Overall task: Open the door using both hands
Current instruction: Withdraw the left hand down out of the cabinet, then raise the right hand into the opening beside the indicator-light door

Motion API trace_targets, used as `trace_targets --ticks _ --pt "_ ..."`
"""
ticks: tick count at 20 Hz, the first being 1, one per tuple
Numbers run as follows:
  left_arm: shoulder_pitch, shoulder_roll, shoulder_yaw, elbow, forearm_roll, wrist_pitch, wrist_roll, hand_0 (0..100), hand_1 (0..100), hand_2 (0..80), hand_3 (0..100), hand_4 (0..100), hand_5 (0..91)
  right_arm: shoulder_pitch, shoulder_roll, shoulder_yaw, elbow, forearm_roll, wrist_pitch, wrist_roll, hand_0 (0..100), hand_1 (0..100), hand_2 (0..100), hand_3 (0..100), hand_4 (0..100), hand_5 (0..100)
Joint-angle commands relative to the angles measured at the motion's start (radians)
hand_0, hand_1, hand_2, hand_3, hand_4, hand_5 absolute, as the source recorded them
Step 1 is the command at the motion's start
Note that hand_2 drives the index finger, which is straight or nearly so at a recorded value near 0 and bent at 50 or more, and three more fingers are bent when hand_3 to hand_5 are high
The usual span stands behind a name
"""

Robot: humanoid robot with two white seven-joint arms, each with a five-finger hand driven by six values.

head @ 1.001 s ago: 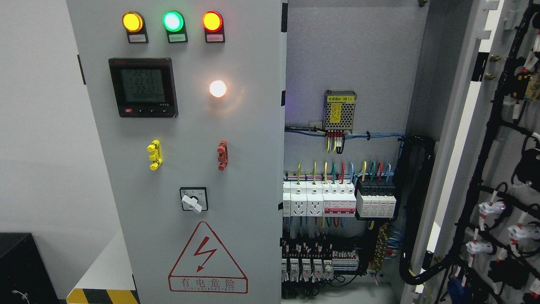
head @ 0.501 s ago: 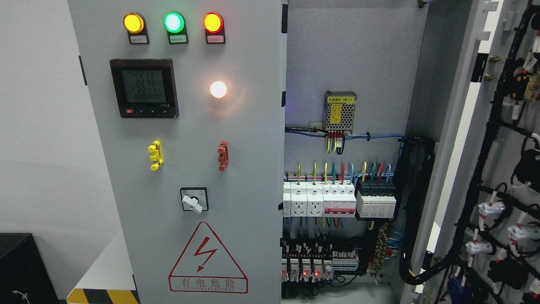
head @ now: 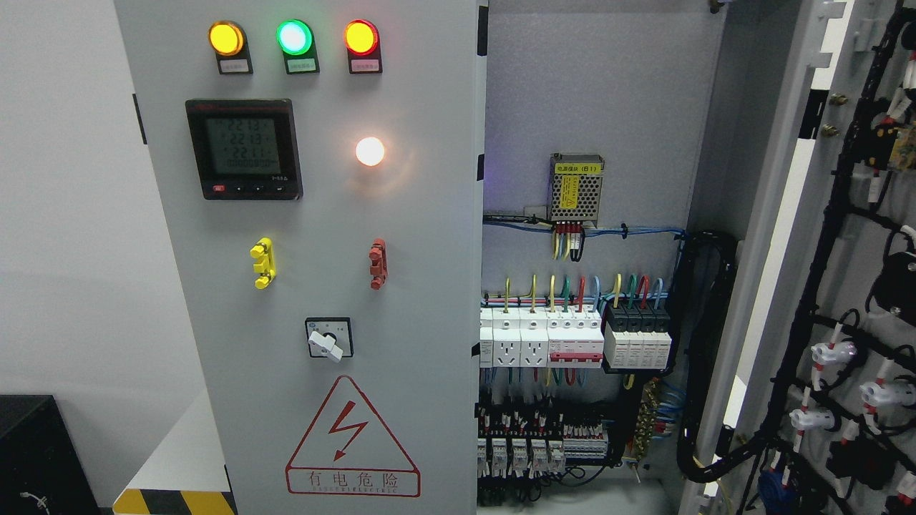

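Nothing has shifted since the earlier frame | grey metal left cabinet door [head: 315,286] shut, at cabinet's left edge | grey right cabinet door [head: 851,236] swung open at right edge, exposing white breakers [head: 544,336] | neither hand visible, grip indeterminable.

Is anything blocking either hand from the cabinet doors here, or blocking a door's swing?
Neither hand is in view, so the path from a hand cannot be judged. The right door already stands swung open, exposing the breakers. The left door with the indicator lamps is shut; nothing visible stands in front of it.
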Motion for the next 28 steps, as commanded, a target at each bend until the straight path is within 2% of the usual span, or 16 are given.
trace_targets --ticks 1,4,5,9,12,14,16,18,20,23,28 --pt "-0.006 -0.057 0.083 0.048 -0.017 -0.002 0.004 0 0 0.0 0 0 0.0 -0.119 -0.020 0.107 -0.338 -0.020 -0.061 -0.003 0 0 0 0 0 0" --pt "-0.007 -0.066 0.083 0.067 -0.012 -0.004 0.004 0 0 0.0 0 0 0.0 -0.197 -0.020 0.109 -0.338 -0.020 -0.185 -0.004 0 0 0 0 0 0" --pt "-0.007 -0.066 0.083 0.068 -0.011 -0.004 0.004 0 0 0.0 0 0 0.0 -0.226 -0.020 0.109 -0.338 -0.020 -0.209 -0.006 0 0 0 0 0 0" --pt "-0.007 -0.064 0.066 0.073 -0.017 -0.002 0.002 0 0 0.0 0 0 0.0 -0.360 -0.016 0.094 -0.333 -0.021 -0.210 -0.012 0 0 0 0 0 0" --pt "-0.007 -0.066 0.057 0.071 -0.038 0.008 0.002 0 0 0.0 0 0 0.0 -0.446 -0.010 0.089 -0.328 -0.025 -0.203 -0.012 0 0 0 0 0 0" --pt "-0.007 -0.069 0.050 0.068 -0.049 0.092 -0.004 0 0 0.0 0 0 0.0 -0.496 -0.002 0.090 -0.316 -0.025 -0.191 -0.013 0 0 0 0 0 0" --pt "-0.012 -0.071 0.034 0.057 -0.049 0.157 -0.007 0 0 0.0 0 0 0.0 -0.571 -0.001 0.083 -0.298 -0.025 -0.133 -0.013 0 0 0 0 0 0" --pt "-0.033 -0.069 0.027 0.057 -0.049 0.159 -0.010 0 0 0.0 0 0 0.0 -0.610 0.031 0.077 -0.273 -0.025 -0.067 -0.013 0 0 0 0 0 0" --pt "-0.056 -0.066 -0.008 0.057 -0.042 0.159 -0.010 0 0 0.0 0 0 0.0 -0.651 0.056 0.075 -0.261 -0.025 -0.033 -0.012 0 0 0 0 0 0" --pt "-0.087 -0.064 -0.057 0.067 -0.028 0.165 -0.012 0 0 0.0 0 0 0.0 -0.710 0.079 0.052 -0.215 -0.025 -0.032 -0.012 0 0 0 0 0 0" --pt "-0.094 -0.067 -0.054 0.074 -0.019 0.160 -0.012 0 0 0.0 0 0 0.0 -0.815 0.082 0.003 -0.089 -0.032 -0.028 -0.012 0 0 0 0 0 0"
